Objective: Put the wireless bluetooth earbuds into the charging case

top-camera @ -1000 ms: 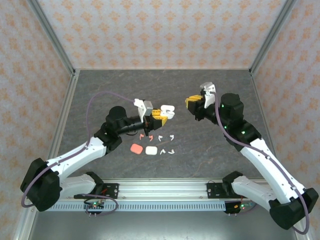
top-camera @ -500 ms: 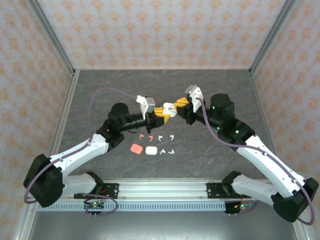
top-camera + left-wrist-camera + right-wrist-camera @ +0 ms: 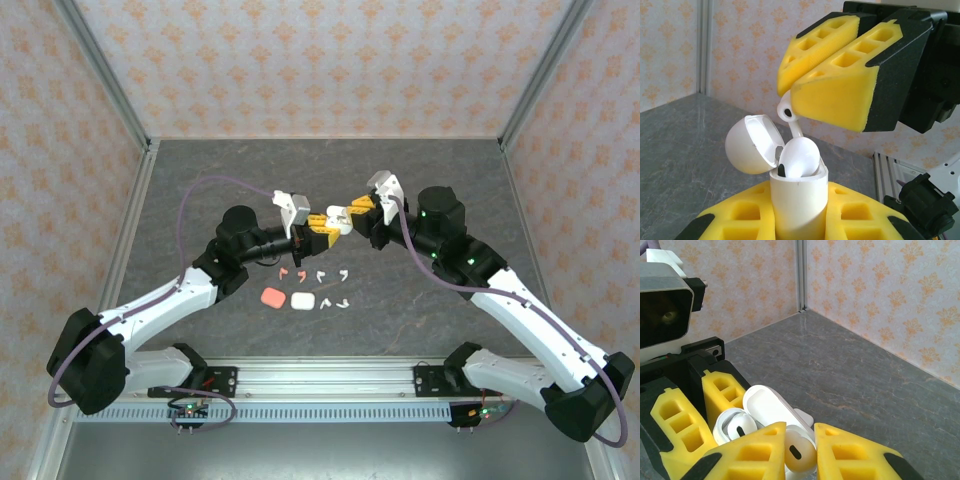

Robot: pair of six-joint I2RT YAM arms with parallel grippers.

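Note:
My left gripper [image 3: 322,228] is shut on a white charging case [image 3: 799,200], held upright above the table with its lid [image 3: 750,145] swung open. One white earbud [image 3: 800,157] sits in the case. My right gripper [image 3: 352,211] hovers just over the case's mouth, shut on another white earbud [image 3: 799,452]. In the left wrist view that earbud's stem [image 3: 786,111] pokes out below the right gripper's yellow fingers [image 3: 840,95], close above the seated bud. In the right wrist view the open case [image 3: 771,407] lies just beyond my fingertips.
On the dark table below lie two coral earbuds [image 3: 285,271] [image 3: 301,273] and several white earbuds [image 3: 321,274] [image 3: 343,273] [image 3: 334,304]. A closed coral case [image 3: 270,297] and a closed white case [image 3: 303,299] sit beside them. Patterned walls enclose the table on three sides.
My right gripper has swung left with its earbud until it meets the open case. The left gripper shifted slightly, keeping hold of the case.

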